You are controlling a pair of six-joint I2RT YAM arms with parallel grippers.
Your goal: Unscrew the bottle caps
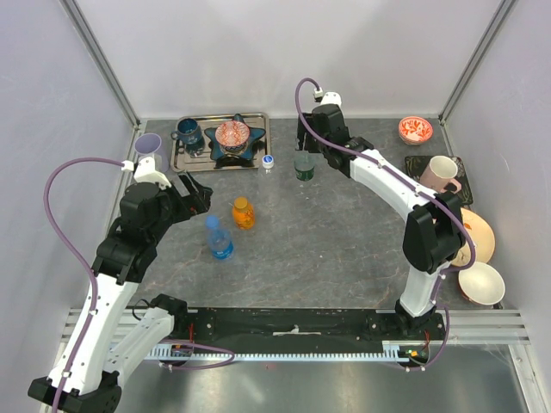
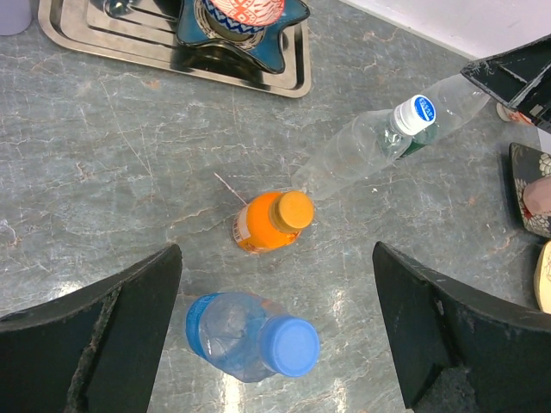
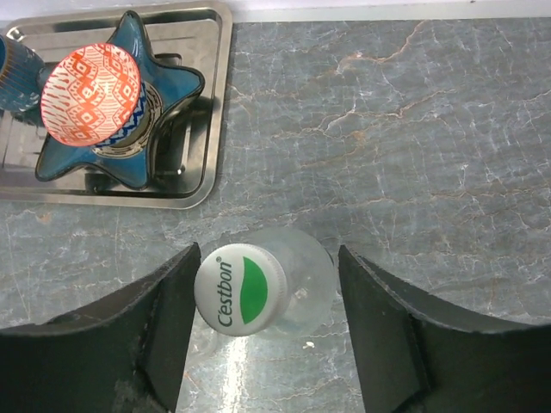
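Right wrist view: with right end effector (image 3: 269, 297) open wide, gripping nothing, astride green-white cap (image 3: 239, 289) of upright bottle (image 3: 303, 284) on desk (image 3: 413, 129) near tray (image 3: 211, 95), centre, close squarely, twist without tipping.

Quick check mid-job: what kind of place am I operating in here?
Probably a lab robot test cell: plain white panel walls on aluminium posts, a marble-patterned table, staged bottles and crockery.

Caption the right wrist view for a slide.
Open right hand straddles clear bottle with green-and-white cap, near a steel tray.
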